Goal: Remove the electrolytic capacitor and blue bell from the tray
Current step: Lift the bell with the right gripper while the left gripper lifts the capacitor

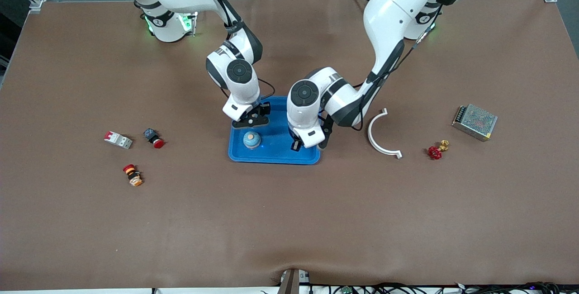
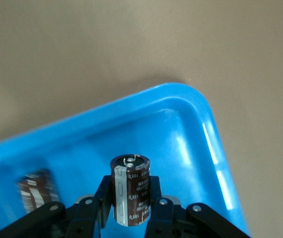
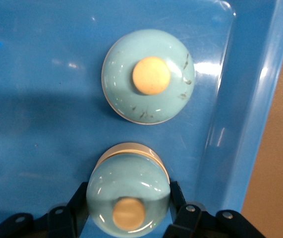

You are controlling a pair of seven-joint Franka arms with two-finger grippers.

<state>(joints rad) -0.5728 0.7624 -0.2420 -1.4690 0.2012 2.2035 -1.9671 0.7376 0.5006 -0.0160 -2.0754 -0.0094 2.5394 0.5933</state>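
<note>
The front view looks down from high across the brown cloth-covered desk toward the two white arms' bases along its top edge, taking in the whole desk with the shallow blue plastic tray near its middle. The left wrist view looks steeply down from close above one rounded corner of that tray, past its own black fingers, with bare desk around the corner. The right wrist view sits closer still over the tray's floor and one raised rim; the tray is what all three views share.
</note>
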